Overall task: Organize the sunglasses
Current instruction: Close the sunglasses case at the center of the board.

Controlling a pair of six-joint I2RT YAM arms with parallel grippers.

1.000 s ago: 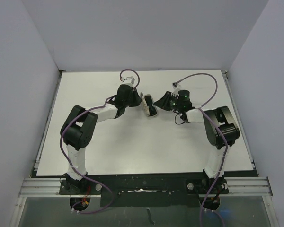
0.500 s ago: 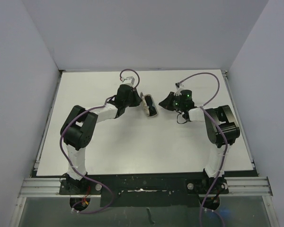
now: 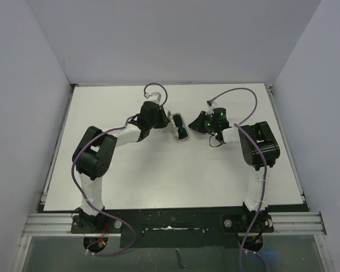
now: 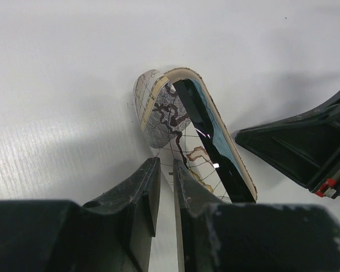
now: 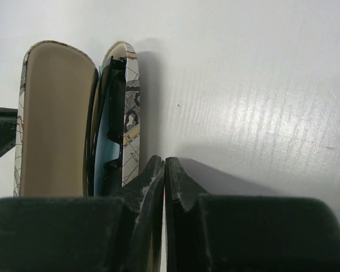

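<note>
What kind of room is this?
Probably a robot test booth in a lab: a white tabletop, plain grey walls close around it, and two black-and-white robot arms bolted to a silver metal rail.

On the white tabletop (image 3: 158, 175), a small open case (image 3: 174, 123) with the dark sunglasses (image 3: 182, 128) inside has the left end effector (image 3: 166, 121) touching it at 9 o'clock and the right end effector (image 3: 194, 124) near it at 3 o'clock.

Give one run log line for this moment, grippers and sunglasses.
left gripper: shut on case | right gripper: shut, empty, beside case | sunglasses: inside open case
</note>
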